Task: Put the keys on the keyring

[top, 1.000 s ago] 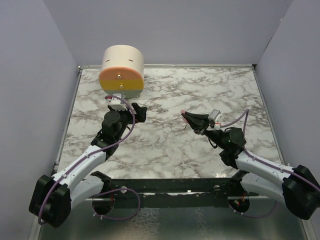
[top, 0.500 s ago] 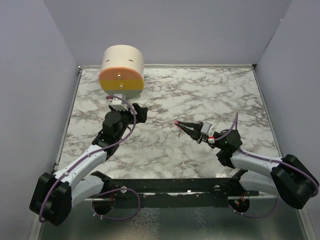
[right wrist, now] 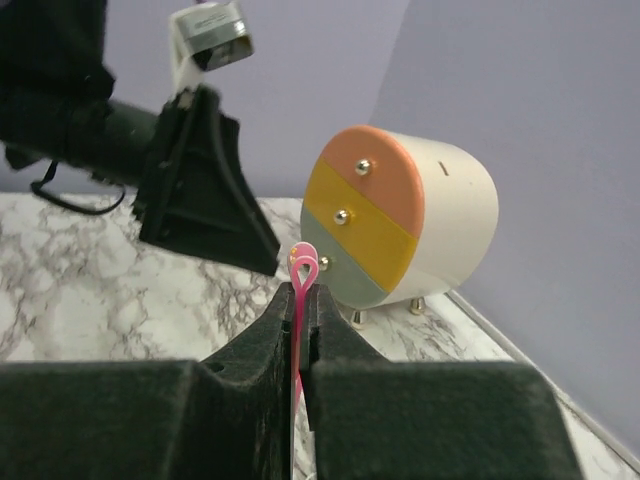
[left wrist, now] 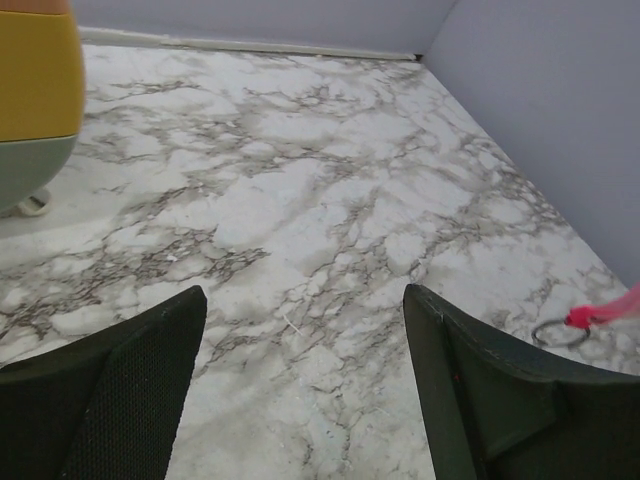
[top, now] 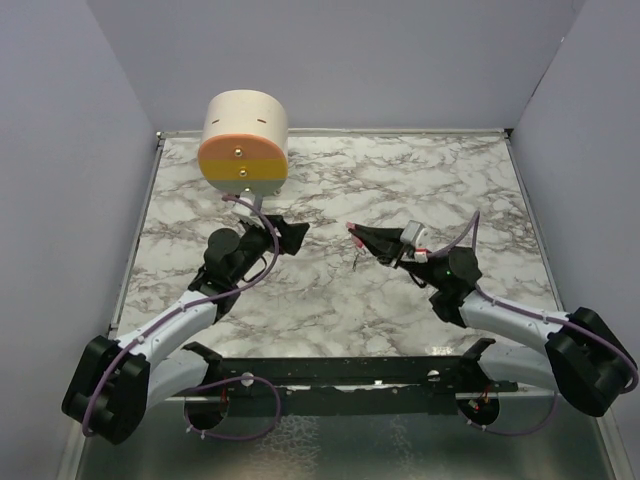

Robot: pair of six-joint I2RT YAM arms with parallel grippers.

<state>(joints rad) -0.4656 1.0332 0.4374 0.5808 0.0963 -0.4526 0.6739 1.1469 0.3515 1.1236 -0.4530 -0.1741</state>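
Spanning the scene, a marble worktop is seen, with a round three-drawer cabinet stood at its far left; the drawers are shut, so contents cannot be told. The left jaws are held wide apart, gripping nothing. The right jaws are clamped on the keyring's pink strap, above mid-worktop. The ring is seen at its lower end.

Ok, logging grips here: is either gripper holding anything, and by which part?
The right gripper pinches the keyring by its pink strap, looped tip poking out. The left gripper is open, holding nothing.
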